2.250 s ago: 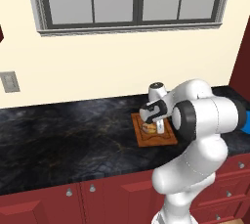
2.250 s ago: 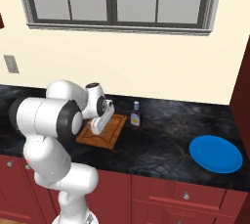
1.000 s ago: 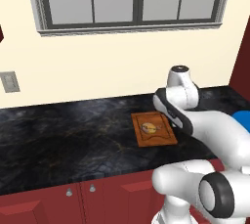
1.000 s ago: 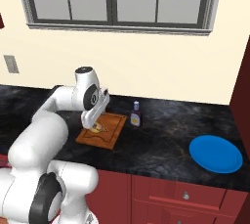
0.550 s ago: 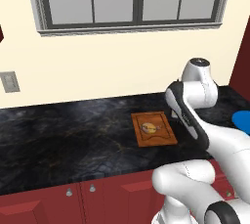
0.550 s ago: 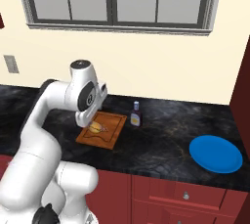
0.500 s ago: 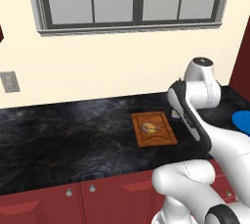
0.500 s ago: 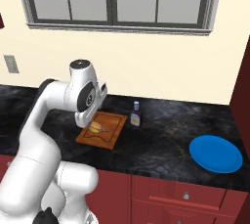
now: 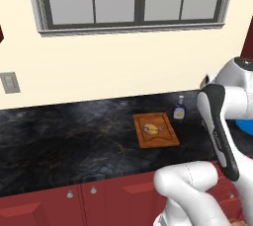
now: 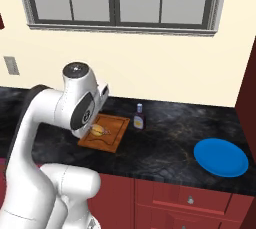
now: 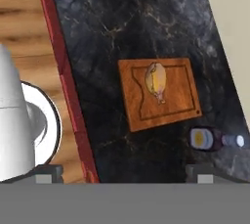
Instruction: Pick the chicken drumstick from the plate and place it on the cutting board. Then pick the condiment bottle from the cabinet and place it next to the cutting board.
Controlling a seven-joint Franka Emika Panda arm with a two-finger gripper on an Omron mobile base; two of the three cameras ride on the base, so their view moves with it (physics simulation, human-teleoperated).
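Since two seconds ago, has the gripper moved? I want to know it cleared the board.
Yes. It rose off the cutting board, where the chicken drumstick lies, and now looks down from above.

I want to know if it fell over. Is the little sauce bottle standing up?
Yes, upright. The condiment bottle stands cap-up on the counter beside the cutting board.

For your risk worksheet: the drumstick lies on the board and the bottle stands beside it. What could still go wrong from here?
1. The condiment bottle is upright, tall and narrow, close to the cutting board; a low sweep of the arm might tip it.
2. The chicken drumstick lies loose on the board; a bump to the board might roll it off.
3. The plate sits near the counter's front edge, so a nudge might push it over.
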